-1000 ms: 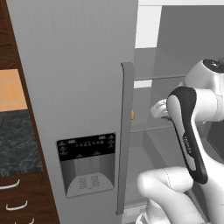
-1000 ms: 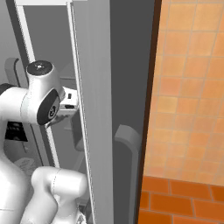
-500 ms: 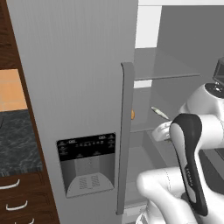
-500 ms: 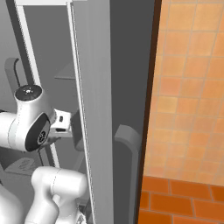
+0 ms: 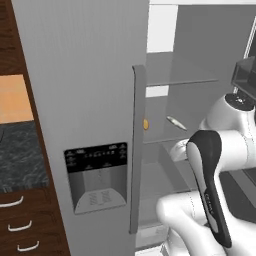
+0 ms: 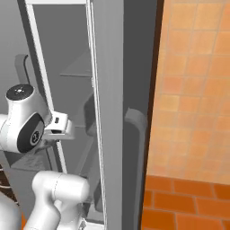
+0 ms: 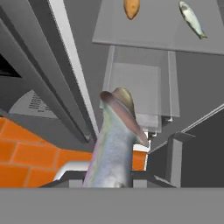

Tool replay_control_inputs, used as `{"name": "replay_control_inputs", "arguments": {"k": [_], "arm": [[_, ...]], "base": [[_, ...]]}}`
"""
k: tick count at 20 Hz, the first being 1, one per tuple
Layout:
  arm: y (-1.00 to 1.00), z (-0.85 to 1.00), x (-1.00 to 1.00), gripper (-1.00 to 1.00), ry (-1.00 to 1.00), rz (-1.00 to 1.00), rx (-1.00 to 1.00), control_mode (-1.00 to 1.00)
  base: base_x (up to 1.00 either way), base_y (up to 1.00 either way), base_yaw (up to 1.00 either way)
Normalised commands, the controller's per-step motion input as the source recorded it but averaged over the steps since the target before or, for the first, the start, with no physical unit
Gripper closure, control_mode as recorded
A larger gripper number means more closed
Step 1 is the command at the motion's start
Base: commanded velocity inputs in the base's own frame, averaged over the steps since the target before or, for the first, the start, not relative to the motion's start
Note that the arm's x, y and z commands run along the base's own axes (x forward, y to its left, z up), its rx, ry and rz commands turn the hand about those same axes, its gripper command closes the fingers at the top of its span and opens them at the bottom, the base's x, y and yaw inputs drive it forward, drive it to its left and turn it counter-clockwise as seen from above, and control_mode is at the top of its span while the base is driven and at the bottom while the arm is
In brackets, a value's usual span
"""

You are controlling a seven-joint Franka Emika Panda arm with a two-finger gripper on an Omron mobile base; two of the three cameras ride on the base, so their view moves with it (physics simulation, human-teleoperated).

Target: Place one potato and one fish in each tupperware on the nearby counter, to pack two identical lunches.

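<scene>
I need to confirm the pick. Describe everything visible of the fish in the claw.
The held fish is slim, pale silvery-grey with a greenish-pink sheen and a brownish, flared tail end. In the hand view it rises from the claw, which is shut on its lower end, and points up toward the fridge interior. Nothing else touches it. It hangs clear of the glass shelf, where a second fish and a potato lie apart.

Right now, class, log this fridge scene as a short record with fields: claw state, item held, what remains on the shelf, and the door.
claw: shut on a fish, which sticks up out of it in the hand view
on the fridge shelf: one potato and a second fish, lying apart
fridge door: open, with the potato and second fish visible past its edge
tupperware: not loaded with this fish yet
</scene>
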Motion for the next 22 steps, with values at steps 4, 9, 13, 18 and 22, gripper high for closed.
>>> {"name": "replay_control_inputs", "arguments": {"k": [4,9,13,18,22], "arm": [[0.00,0.00,0.00,1.00,0.00,0.00,0.00,1.00],[0.00,0.00,0.00,1.00,0.00,0.00,0.00,1.00],[0.00,0.00,0.00,1.00,0.00,0.00,0.00,1.00],[0.00,0.00,0.00,1.00,0.00,0.00,0.00,1.00],[0.00,0.00,0.00,1.00,0.00,0.00,0.00,1.00]], "base": [[-0.42,0.65,-0.08],[-0.29,1.00,-0.10],[-0.19,1.00,-0.11],[-0.17,1.00,-0.07],[-0.04,1.00,-0.02]]}}
